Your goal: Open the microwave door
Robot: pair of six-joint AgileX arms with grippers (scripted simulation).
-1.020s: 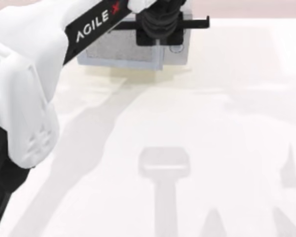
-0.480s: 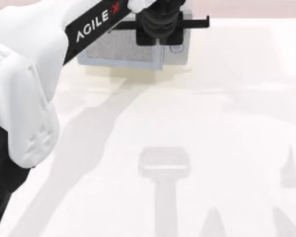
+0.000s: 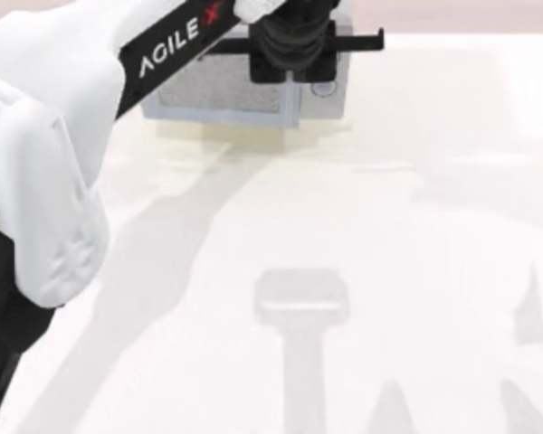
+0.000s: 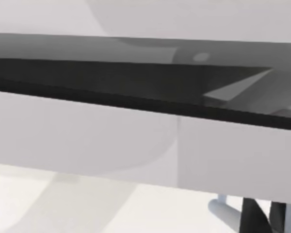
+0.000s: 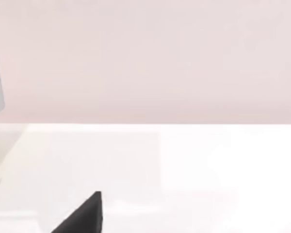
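The silver-grey microwave (image 3: 333,104) stands at the table's far edge, left of centre. Its door (image 3: 217,95), with a speckled mesh window, faces the table, and its right edge sits slightly proud of the knob panel (image 3: 323,88). My left arm reaches over from the left, and my left gripper (image 3: 294,70) is at that right edge of the door. In the left wrist view the dark fingertips (image 4: 254,219) stand close together on a pale grey handle bar (image 4: 223,212), with the door's dark window showing along the microwave (image 4: 87,141). My right gripper (image 5: 87,218) is parked, out of the top view.
The pale table (image 3: 389,226) stretches in front of the microwave and carries only arm shadows. My left arm's white link (image 3: 45,181) fills the top view's left side. A pink wall lies behind the table in the right wrist view.
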